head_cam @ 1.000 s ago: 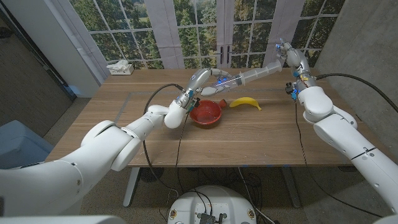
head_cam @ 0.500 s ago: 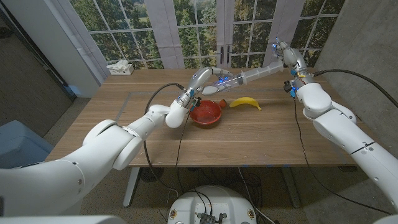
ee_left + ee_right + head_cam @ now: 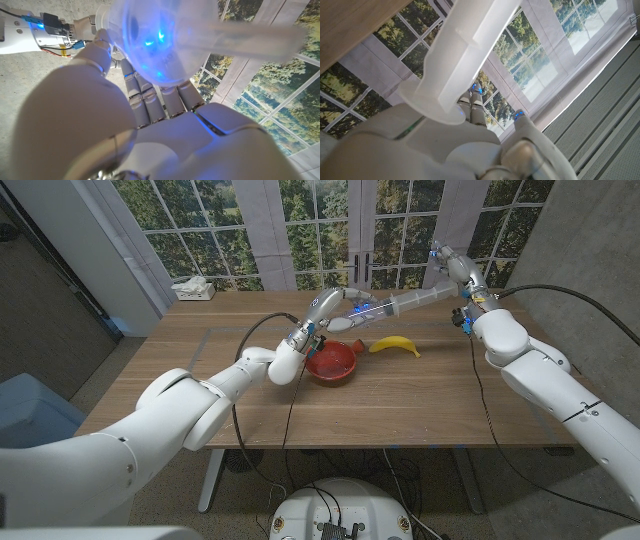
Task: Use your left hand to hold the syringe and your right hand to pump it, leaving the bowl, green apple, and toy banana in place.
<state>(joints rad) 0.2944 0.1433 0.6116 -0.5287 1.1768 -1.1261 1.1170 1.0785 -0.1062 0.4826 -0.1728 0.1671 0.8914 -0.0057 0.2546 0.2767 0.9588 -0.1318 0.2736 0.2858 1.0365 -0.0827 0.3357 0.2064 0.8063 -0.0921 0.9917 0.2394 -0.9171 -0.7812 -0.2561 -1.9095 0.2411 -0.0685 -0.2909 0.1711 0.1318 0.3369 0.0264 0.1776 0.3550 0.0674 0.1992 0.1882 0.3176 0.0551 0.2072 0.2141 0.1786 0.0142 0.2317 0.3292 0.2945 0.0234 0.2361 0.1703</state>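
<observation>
The left hand holds one clear syringe [image 3: 400, 303] in the air above the far half of the wooden worktop [image 3: 400, 395]. No brand, label or readable writing shows on it, nor on anything else in view — the barrel's markings cannot be made out. Its long axis runs nearly level across the head view, rising slightly toward the robot's right: the barrel end sits at the left hand [image 3: 325, 308], and the plunger rod extends out to the right hand [image 3: 452, 266].

The left hand's fingers [image 3: 150, 100] are wrapped around the barrel, which glows blue in the left wrist view. The right hand is at the plunger's end; in the right wrist view the round flange [image 3: 432, 102] lies against the palm with the fingers [image 3: 475, 107] partly open behind it.

Below the syringe, on the worktop, stands a red bowl [image 3: 331, 362] — just under the left wrist. A toy banana [image 3: 395, 345] lies beside the bowl toward the robot's right, apart from it. A white tissue box [image 3: 194, 289] rests at the far left corner.
</observation>
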